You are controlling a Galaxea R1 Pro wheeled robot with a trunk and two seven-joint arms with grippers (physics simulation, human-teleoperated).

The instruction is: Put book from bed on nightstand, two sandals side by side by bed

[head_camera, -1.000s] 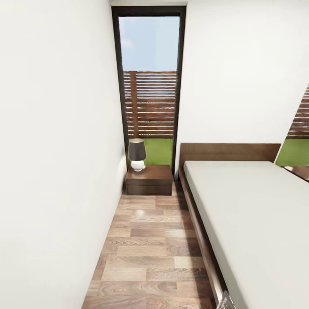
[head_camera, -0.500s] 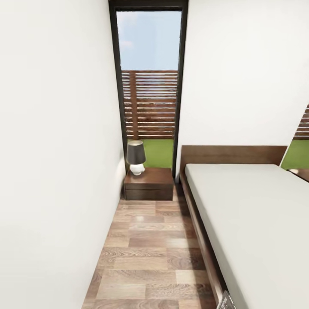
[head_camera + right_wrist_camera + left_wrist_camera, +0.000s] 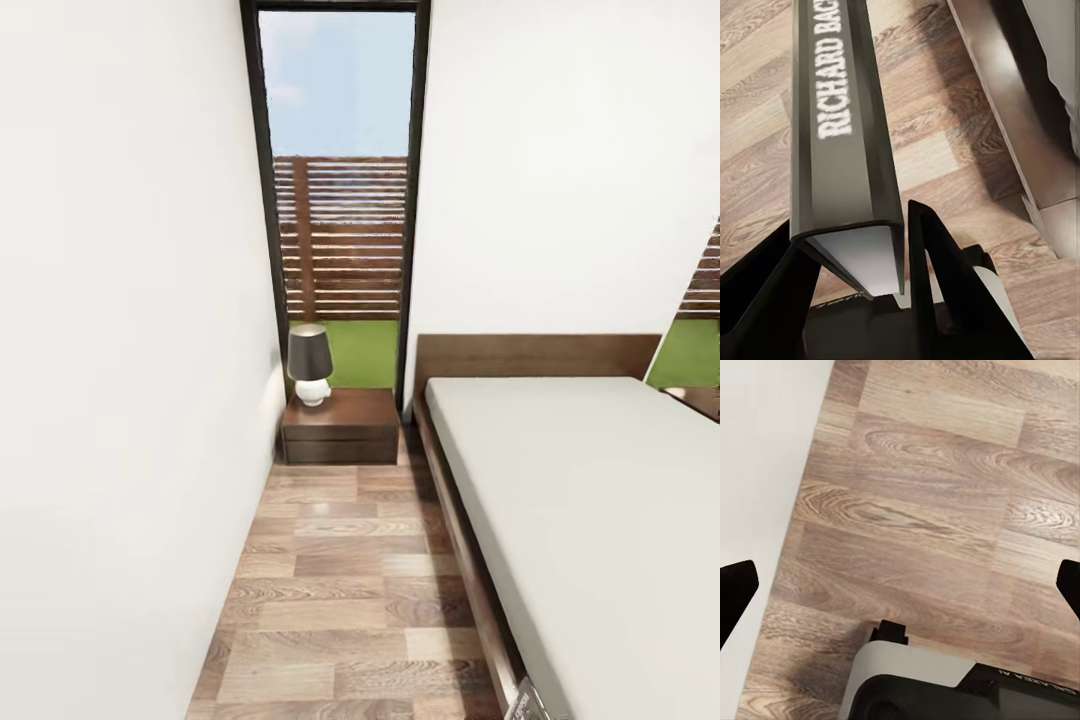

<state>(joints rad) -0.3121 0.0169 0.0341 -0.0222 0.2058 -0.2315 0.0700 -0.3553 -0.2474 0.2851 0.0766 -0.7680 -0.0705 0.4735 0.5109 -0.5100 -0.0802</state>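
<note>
Bedroom aisle between white wall and bed (image 3: 600, 480); nightstand (image 3: 340, 425) ahead under the window. My right claw (image 3: 859, 259) clamps the book (image 3: 844, 135) by its lower edge: thick, stiff, unlikely to flex. My left claw (image 3: 900, 592) spread wide, empty.

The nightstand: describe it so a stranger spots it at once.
Follow the tall dark-framed window at the end of the narrow aisle down to the floor. There, left of the dark brown bed, sits the low dark brown wooden nightstand. It alone carries a small lamp with a dark shade and white base.
</note>
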